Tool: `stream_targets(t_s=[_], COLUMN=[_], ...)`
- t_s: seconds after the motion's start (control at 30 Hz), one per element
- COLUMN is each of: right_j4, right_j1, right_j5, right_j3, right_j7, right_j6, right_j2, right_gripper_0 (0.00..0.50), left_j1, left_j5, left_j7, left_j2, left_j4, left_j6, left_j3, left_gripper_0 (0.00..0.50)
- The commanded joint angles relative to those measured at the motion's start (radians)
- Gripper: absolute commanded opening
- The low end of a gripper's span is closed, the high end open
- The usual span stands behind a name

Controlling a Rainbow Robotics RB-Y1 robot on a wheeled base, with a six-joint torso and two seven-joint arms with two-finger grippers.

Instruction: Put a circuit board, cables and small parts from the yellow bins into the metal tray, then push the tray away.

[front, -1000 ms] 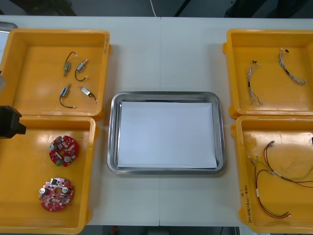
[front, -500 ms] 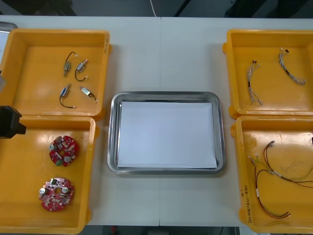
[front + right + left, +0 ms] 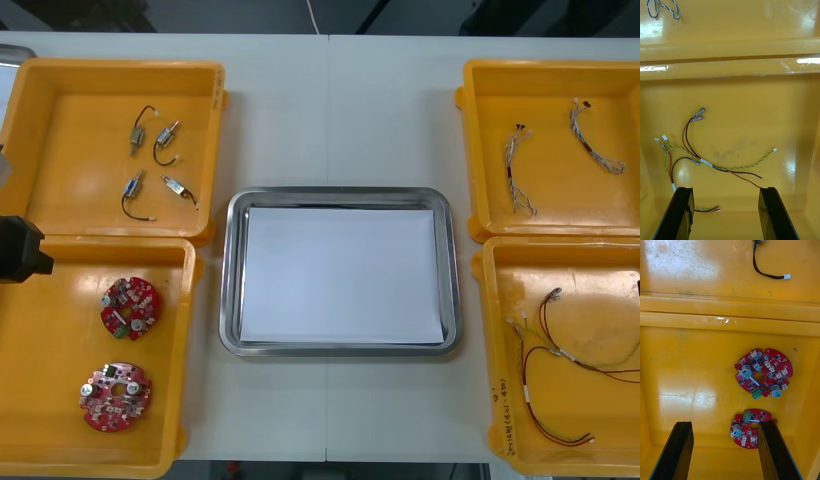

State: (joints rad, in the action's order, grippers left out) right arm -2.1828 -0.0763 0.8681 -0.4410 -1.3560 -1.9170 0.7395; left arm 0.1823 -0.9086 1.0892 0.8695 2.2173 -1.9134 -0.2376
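Left hand (image 3: 725, 452): fingers spread, over circuit boards (image 3: 763, 372).
Right hand (image 3: 725, 213): fingers spread, over cables (image 3: 696, 157).
Metal tray (image 3: 232, 270): bare worktop (image 3: 340, 110) borders every rim.

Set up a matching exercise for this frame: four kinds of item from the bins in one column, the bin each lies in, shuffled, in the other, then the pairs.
1. round red circuit boards
2. small metal parts
3. twisted blue and white cables
4. red and yellow cables

A. far right yellow bin
B. near left yellow bin
C. near right yellow bin
D. far left yellow bin

Pairs: 1-B, 2-D, 3-A, 4-C.
The left gripper, open, hangs over B; the right gripper, open, over C.
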Motion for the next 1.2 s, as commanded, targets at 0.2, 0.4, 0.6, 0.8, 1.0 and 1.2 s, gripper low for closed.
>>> stream_targets(t_s=[0.2,0.4,0.6,0.8,1.0,1.2], right_j4=[-0.009,-0.009,-0.009,-0.009,-0.009,-0.009], right_j1=[0.01,0.01,0.01,0.01,0.01,0.01], right_j5=[-0.003,-0.003,-0.003,-0.003,-0.003,-0.003], right_j3=[-0.024,-0.024,-0.024,-0.024,-0.024,-0.024], right_j7=[0.051,0.051,0.051,0.051,0.051,0.051], right_j6=[-0.003,-0.003,-0.003,-0.003,-0.003,-0.003], right_j2=[0.032,0.032,0.032,0.032,0.032,0.032], right_gripper_0=[0.5,0.5,0.5,0.5,0.5,0.5], left_j1=[-0.015,-0.015,-0.015,-0.015,-0.015,-0.015], left_j5=[0.001,0.001,0.001,0.001,0.001,0.001], left_j7=[0.115,0.115,0.115,0.115,0.115,0.115], left_j2=[0.042,0.042,0.042,0.042,0.042,0.042], left_j4=[0.025,0.025,0.025,0.025,0.025,0.025], left_j6=[-0.006,-0.006,-0.006,-0.006,-0.006,-0.006], left_j3=[-0.028,-0.028,-0.028,-0.028,-0.028,-0.028], left_gripper_0=[0.5,0.5,0.5,0.5,0.5,0.5])
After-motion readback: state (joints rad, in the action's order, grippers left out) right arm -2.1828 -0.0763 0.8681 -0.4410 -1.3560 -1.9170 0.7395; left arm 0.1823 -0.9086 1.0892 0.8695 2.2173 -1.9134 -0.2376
